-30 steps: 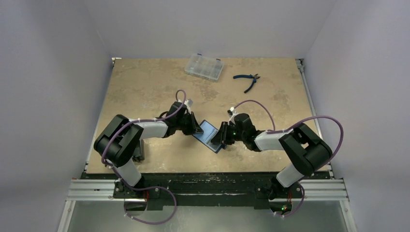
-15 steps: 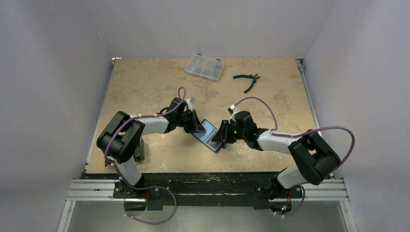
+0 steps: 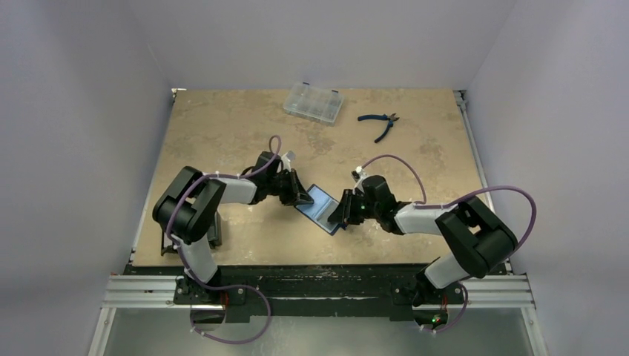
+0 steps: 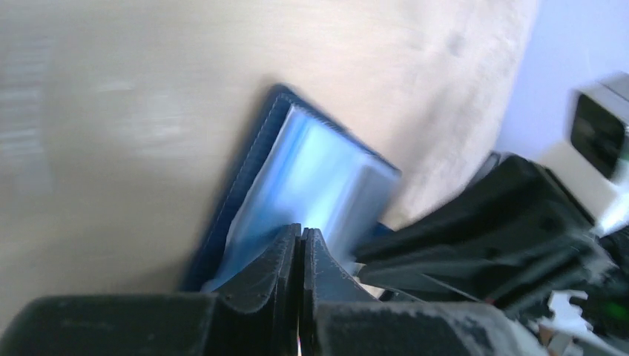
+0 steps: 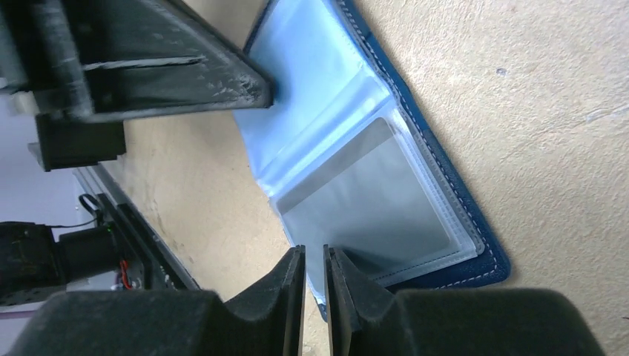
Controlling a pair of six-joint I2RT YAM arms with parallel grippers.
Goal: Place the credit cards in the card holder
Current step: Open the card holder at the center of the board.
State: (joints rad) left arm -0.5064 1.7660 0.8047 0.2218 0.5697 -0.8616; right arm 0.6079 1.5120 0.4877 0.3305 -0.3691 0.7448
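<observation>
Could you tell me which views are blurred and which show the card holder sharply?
Left wrist: motion-smeared, the card holder a blue streak. Right wrist: sharp, the sleeved credit card plainly visible. Top external: evenly lit and crisp, but everything is small.

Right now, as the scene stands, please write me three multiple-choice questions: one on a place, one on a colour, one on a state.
1. Where does the clear compartment case lie?
A) near the far edge of the table
B) at the near left corner
C) in the very middle

2. What colour are the handles of the pliers?
A) red
B) blue
C) yellow

3. How is the card holder?
A) folded shut
B) lying open
C) standing on its edge

Answers:
1 A, the top view shows it by the far edge.
2 B, both handles look blue.
3 B, the right wrist view shows its clear sleeves spread flat, one holding a grey card.
</observation>
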